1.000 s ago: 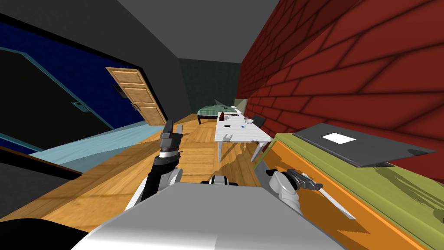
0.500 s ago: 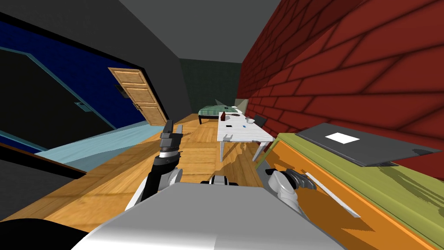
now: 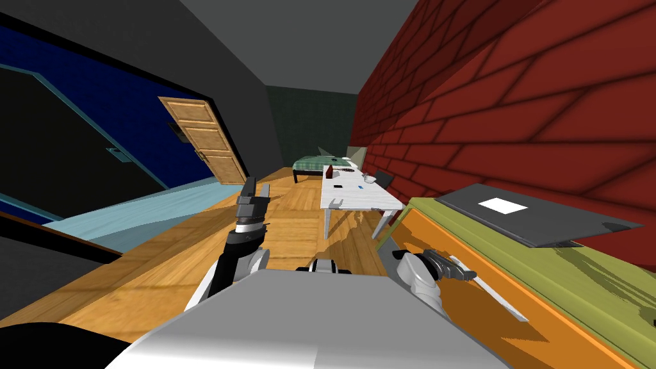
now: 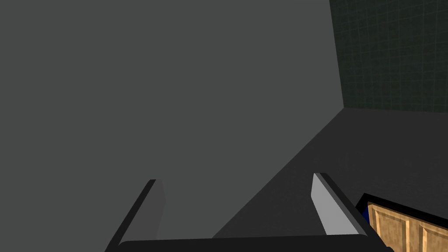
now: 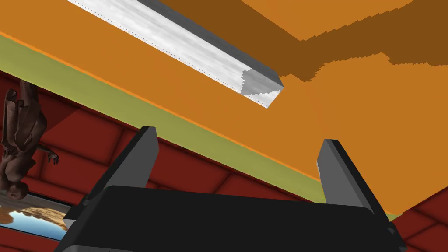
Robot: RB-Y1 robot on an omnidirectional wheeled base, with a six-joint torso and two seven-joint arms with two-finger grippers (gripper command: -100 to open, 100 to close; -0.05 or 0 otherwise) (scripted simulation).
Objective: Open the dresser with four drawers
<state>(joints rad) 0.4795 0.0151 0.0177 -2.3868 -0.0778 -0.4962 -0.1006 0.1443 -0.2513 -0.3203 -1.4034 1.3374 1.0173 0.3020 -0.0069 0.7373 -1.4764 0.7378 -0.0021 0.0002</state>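
- R gripper (image 5: 238,135): fingers apart, nothing betw. them. It hangs close in front of the orange dresser (image 3: 448,234), on robot's right.
- Handle (image 5: 188,48): light grey bar on the dresser front, just under the olive top (image 3: 551,262). It lies ahead of the fingertips, not yet betw. them.
- Bar's long axis runs along the front, parallel w/ the top edge, and crosses the finger gap at a slant. Only its near end faces the gap, so my guess is fwd reach plus some wrist roll to straddle it.
- R arm is far nearer. L gripper (image 3: 255,187) is raised over the floor (image 3: 288,224) on the other side, fingers apart, idle.
- Top carries a dark grey slab (image 3: 557,224) w/ a white sheet (image 3: 503,205).
- Room: long, narrow. Red brick wall (image 3: 512,115) behind dresser, white counter (image 3: 359,195) further along, bed (image 3: 317,165) at far end, wooden door (image 3: 205,141) on left.
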